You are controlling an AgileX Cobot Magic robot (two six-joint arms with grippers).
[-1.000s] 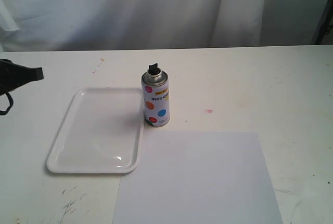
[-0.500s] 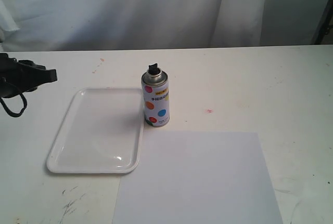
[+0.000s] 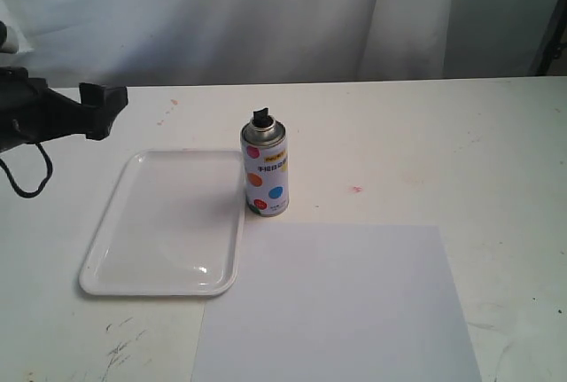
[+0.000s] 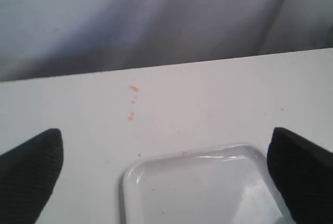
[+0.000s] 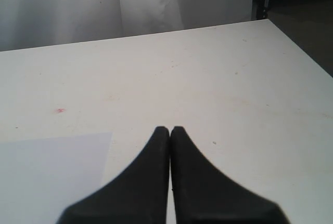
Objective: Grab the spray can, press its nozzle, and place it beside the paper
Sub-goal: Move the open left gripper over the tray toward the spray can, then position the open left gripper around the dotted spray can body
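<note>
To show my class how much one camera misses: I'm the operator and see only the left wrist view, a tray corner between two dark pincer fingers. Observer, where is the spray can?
Observer: The spray can stands upright on the table, right beside the tray's right edge in the exterior view, well to the right of the left pincer.
Operator: Is the paper near it?
Observer: Yes. The paper lies flat just nearer the camera than the can, one corner by the tray.
Operator: And the other arm?
Observer: The right pincer is shut on nothing, over bare table by the paper's corner; the exterior view does not show it.
</note>
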